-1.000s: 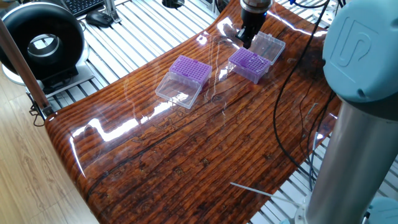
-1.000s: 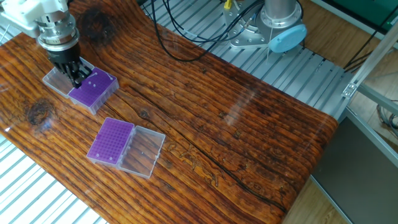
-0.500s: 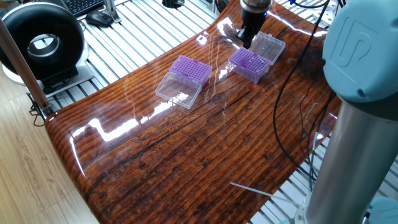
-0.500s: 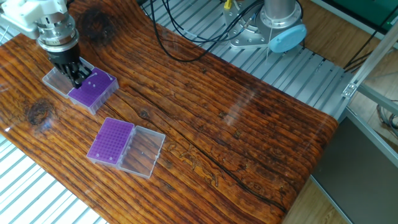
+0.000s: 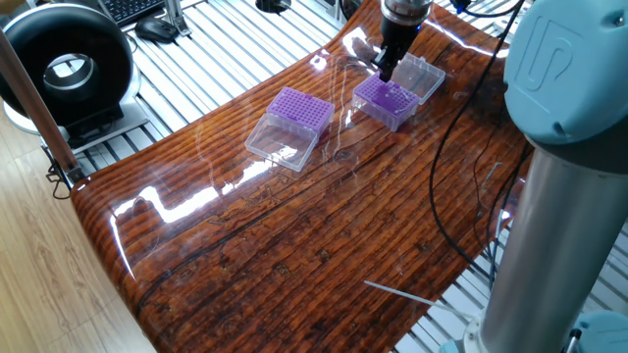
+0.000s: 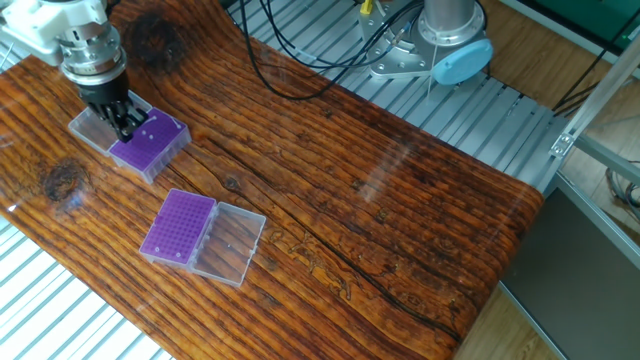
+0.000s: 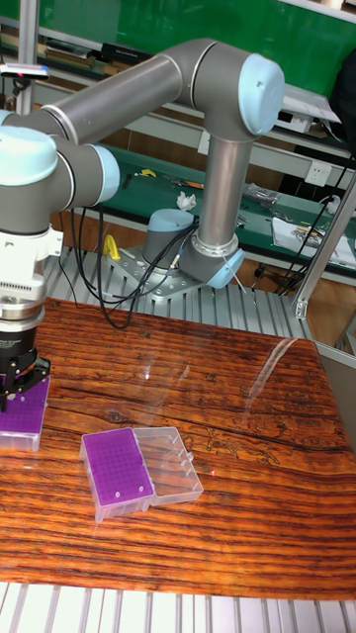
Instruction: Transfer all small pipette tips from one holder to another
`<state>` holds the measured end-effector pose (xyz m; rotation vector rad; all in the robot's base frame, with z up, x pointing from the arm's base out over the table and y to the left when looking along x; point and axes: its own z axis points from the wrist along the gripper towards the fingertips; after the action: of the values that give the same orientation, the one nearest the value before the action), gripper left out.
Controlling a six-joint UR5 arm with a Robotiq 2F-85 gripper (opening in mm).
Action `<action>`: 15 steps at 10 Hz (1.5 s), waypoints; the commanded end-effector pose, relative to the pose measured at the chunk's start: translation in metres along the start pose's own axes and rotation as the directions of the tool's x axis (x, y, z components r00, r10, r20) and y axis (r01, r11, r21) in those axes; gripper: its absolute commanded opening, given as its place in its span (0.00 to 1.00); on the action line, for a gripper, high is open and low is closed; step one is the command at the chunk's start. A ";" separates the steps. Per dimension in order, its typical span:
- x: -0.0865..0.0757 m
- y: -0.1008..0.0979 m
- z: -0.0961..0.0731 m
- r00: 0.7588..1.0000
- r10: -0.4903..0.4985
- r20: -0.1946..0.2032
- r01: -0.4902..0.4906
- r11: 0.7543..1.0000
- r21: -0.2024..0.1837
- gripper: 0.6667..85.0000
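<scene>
Two purple holders lie on the wooden table, each with a clear lid hinged open beside it. My gripper (image 6: 126, 126) (image 5: 385, 69) (image 7: 14, 388) reaches down onto the far holder (image 6: 152, 148) (image 5: 388, 104) (image 7: 26, 413), at the edge next to its lid (image 6: 92, 128) (image 5: 424, 75). Its dark fingers stand close together and look shut; whether a tip sits between them is too small to tell. Small pipette tips (image 6: 152, 133) show only as a few pale dots on that holder's top. The near holder (image 6: 177, 226) (image 5: 302, 109) (image 7: 116, 475) shows a dense dotted grid.
The near holder's clear lid (image 6: 230, 243) (image 5: 283, 143) (image 7: 171, 463) lies open beside it. Black cables (image 6: 300, 70) run from the arm's base (image 6: 455, 50) across the table's far edge. A thin white rod (image 5: 397, 294) lies near one table edge. A black round fan (image 5: 67, 69) stands off the table.
The far holder and its lid look nudged slightly sideways under the gripper. The arm's large foreground joint has shifted a little. The near holder has not moved.
</scene>
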<state>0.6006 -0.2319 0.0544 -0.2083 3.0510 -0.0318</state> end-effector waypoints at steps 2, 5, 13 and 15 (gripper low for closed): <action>0.007 0.004 0.000 1.000 -0.007 -0.028 0.007 1.000 -0.023 0.05; 0.010 0.006 0.000 0.999 -0.018 -0.039 0.017 0.999 -0.031 0.11; 0.013 0.011 0.000 0.998 -0.033 -0.052 0.031 0.999 -0.045 0.22; 0.011 0.014 0.000 0.998 -0.029 -0.053 0.027 0.999 -0.040 0.25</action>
<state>0.5856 -0.2242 0.0519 -0.2699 3.1079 0.0107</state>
